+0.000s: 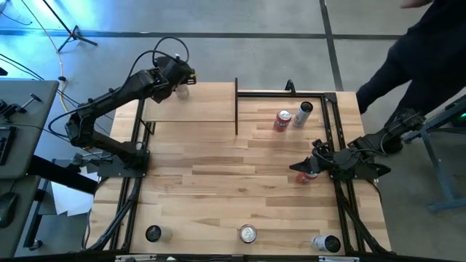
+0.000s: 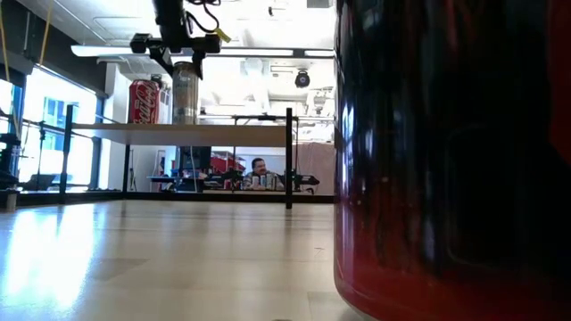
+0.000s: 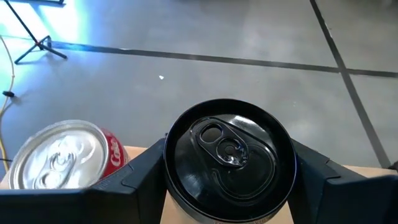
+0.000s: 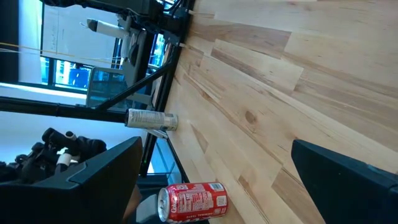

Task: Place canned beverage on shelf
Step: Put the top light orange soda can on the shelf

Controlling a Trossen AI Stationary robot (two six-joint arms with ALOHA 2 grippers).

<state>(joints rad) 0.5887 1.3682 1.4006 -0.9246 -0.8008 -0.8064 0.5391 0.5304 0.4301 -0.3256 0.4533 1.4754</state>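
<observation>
Left hand (image 3: 227, 186) about half open, fingers (image 3: 140, 174) clamped on either side of a dark-topped can (image 3: 229, 155) standing upright on the shelf (image 2: 196, 130), just beside a red can (image 3: 59, 163) there; left arm stretched out to the shelf's far edge, hand pointing straight down; right hand (image 1: 312, 167) spread wide, holding nothing, hovering low over the worktop (image 1: 218, 189) near its right side.
</observation>
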